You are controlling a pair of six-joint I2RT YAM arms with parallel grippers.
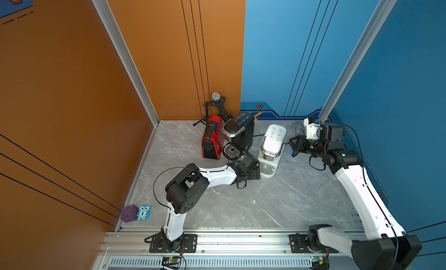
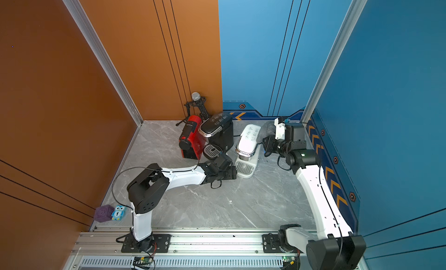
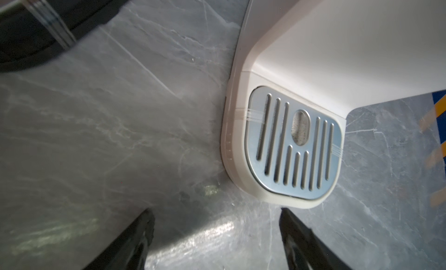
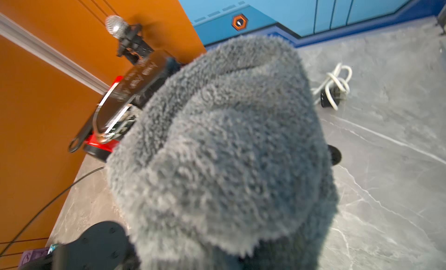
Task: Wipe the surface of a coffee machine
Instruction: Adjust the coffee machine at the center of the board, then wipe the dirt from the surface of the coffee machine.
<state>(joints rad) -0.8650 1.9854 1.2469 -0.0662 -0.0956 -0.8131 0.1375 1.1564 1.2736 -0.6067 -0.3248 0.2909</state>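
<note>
Grey marble-look tabletop (image 1: 241, 208), orange wall (image 1: 72, 88) on frame left, blue wall (image 1: 398, 88) on frame right, alu posts at the corners. White coffee machine (image 1: 272, 145) stands centre-right in both top views, w/ black coffee machine (image 1: 239, 129) and red coffee machine (image 1: 212, 138) to its left. Right gripper (image 1: 295, 142) sits just right of the white machine, clamped shut on a fuzzy grey cloth (image 4: 229, 148). The cloth bunches at the machine's upper-right edge; can't tell if it's touching. Left gripper (image 3: 217, 232) is spread wide, holding nothing, low over the tabletop just short of the machine's drip tray (image 3: 294, 145).
</note>
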